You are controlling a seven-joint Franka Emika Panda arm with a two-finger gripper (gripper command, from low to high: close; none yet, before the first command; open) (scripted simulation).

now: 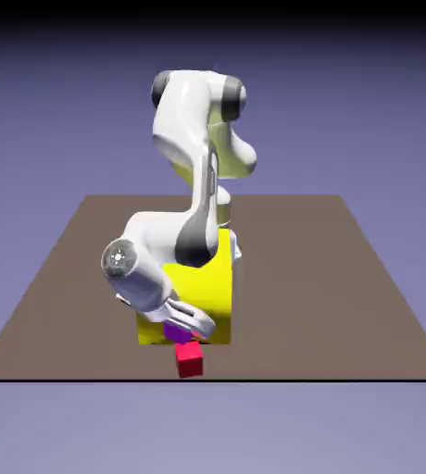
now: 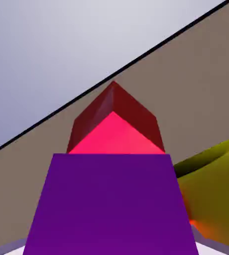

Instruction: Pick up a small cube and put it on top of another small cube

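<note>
Near the table's front edge, the gripper (image 1: pixel 187 326) is clamped shut on the small purple cube (image 1: pixel 176 331), carrying it just above the tabletop in front of the big yellow block (image 1: pixel 207 287). The hand view confirms the hold: the purple cube (image 2: pixel 109 204) fills the lower half between the fingers, which it mostly hides.

The move ahead turns on one relation: the small red cube (image 1: pixel 190 359) sits on the table (image 1: pixel 346 278) just nearer the front edge and slightly toward the exterior view's right of the held cube, and a little lower. In the hand view the red cube (image 2: pixel 115 124) lies straight ahead along the gripper's line, turned corner-on to the purple cube's faces, so a wrist turn would likely be needed to square them.

Just behind the hand and to its right, the yellow block (image 2: pixel 216 194) crowds the approach; nothing lies between the two small cubes.
</note>
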